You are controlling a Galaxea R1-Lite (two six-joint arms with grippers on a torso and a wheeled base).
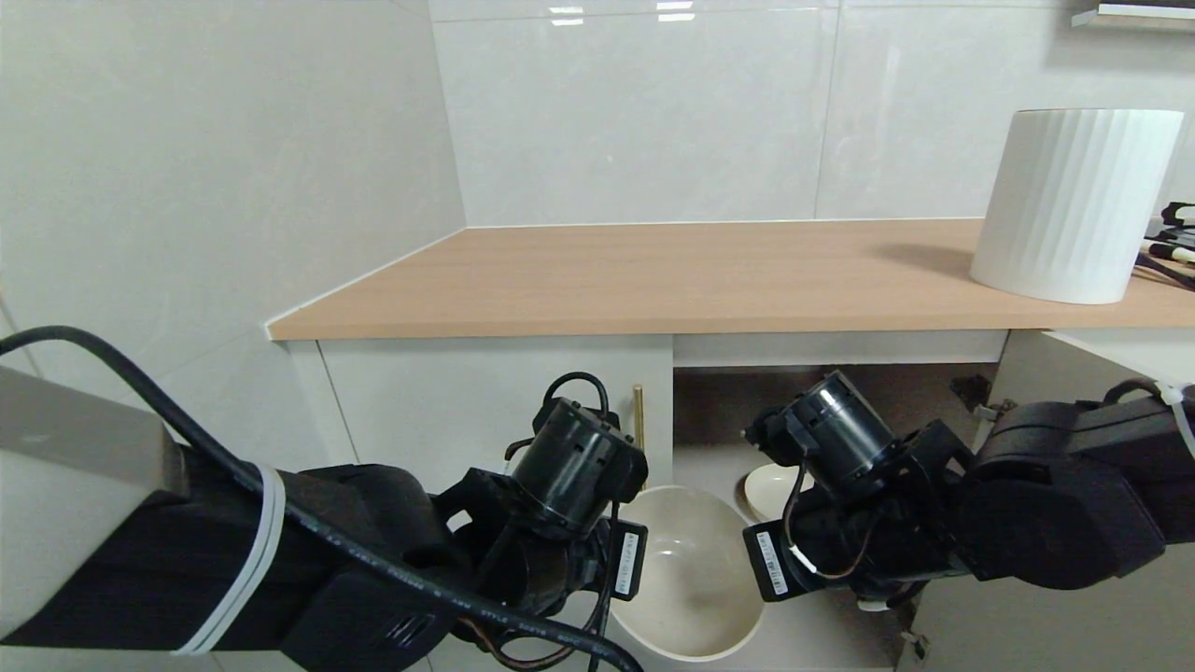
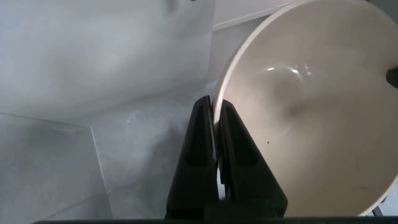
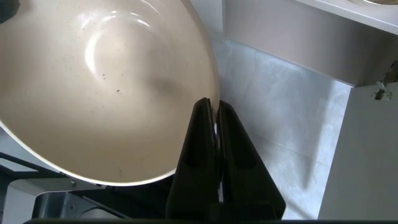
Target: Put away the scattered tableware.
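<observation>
You are holding the cream bowl by its rim, the left gripper and right gripper each pinching an opposite side, just outside the open cabinet under the countertop; the stowing step is likely calling for easing it level inside, beside the small dish.

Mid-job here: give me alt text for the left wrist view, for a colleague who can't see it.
The left claw is shut on the rim of a cream bowl, whose empty inside faces the camera. Grey tiles lie beyond it.
</observation>
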